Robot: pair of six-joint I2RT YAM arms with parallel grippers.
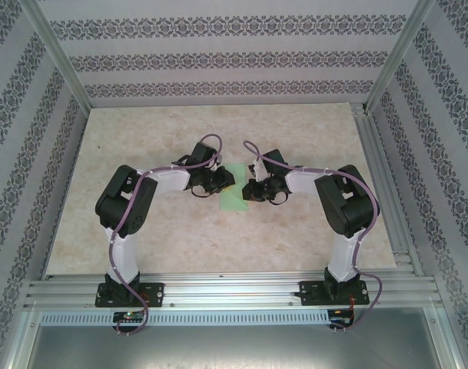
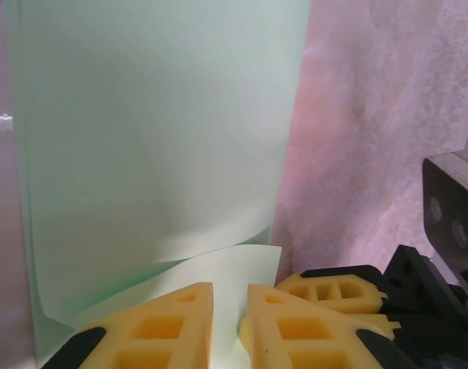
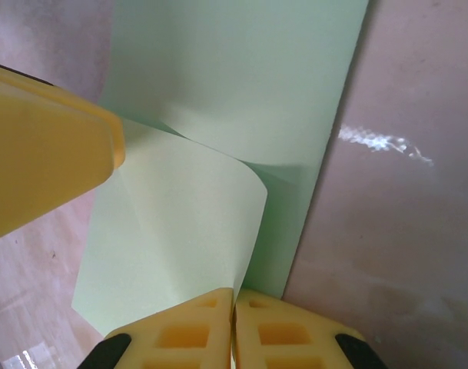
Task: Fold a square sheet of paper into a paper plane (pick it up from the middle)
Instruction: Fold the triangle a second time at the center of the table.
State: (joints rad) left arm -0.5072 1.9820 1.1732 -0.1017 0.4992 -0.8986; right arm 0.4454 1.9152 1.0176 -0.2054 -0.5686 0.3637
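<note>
The square sheet of paper (image 1: 232, 202), light green, lies on the table's middle between both grippers. In the right wrist view my right gripper (image 3: 234, 305) is shut on one edge of the sheet (image 3: 241, 77), and a flap (image 3: 180, 223) curls up from the flat part. In the left wrist view my left gripper (image 2: 230, 311) stands over the sheet (image 2: 157, 115) with a narrow gap between its yellow fingers (image 2: 172, 323); the raised flap (image 2: 226, 265) shows in that gap. From above, left gripper (image 1: 227, 181) and right gripper (image 1: 248, 191) almost touch.
The tabletop (image 1: 157, 238) is pale marbled board, with aluminium rails (image 1: 234, 292) along its near edge and patterned walls around it. The right gripper's yellow fingers (image 2: 333, 288) sit close beside the left ones. Free board lies on every side of the sheet.
</note>
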